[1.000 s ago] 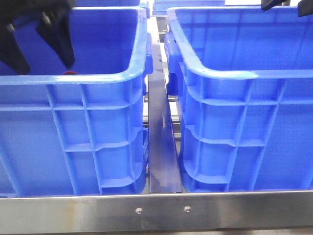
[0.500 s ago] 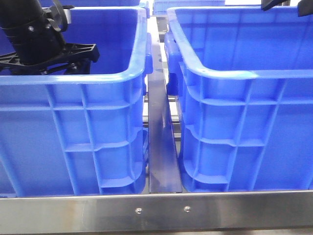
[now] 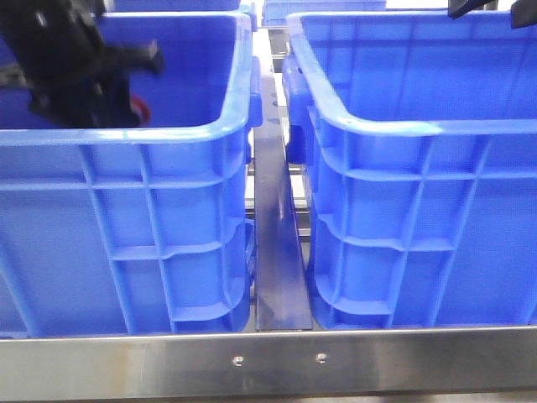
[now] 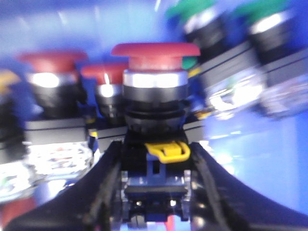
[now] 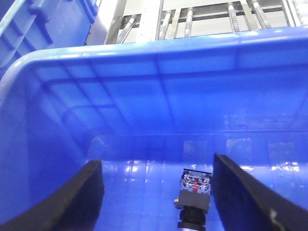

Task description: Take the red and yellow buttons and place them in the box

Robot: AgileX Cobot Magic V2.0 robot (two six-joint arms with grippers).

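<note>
The left pincer (image 4: pixel 154 192) is down inside the left blue crate (image 3: pixel 168 134), and its two dark fingers (image 4: pixel 103 187) are pinching the block-shaped base of a red mushroom push-button (image 4: pixel 155 86). The red cap stands clear just beyond the fingertips, with a silver collar under it and a small yellow clip on the body right between the fingers. In the front view only a sliver of red (image 3: pixel 143 109) shows beside the black wrist.

Behind the held button, further from the pincer, lie more red-capped buttons (image 4: pixel 48 77) to one side and green-capped ones (image 4: pixel 202 19) to the other, all blurred.

The right pincer (image 5: pixel 154 192) is spread wide and holds nothing. It hangs over the right blue crate (image 5: pixel 144 62), where a single button unit (image 5: pixel 195 192) lies on the floor between its fingers, its cap colour not readable.

The button looks light, rigid and hard-shelled, so it should take a firm squeeze without harm. The glossy domed cap and round collar would likely slip between flat fingers; the squared plastic body below the collar gives flat parallel faces and seems the better place to grip, which is where the fingers now sit. The contact block at the base may be clipped on, so a sideways knock against a crate wall could loosen it.
</note>
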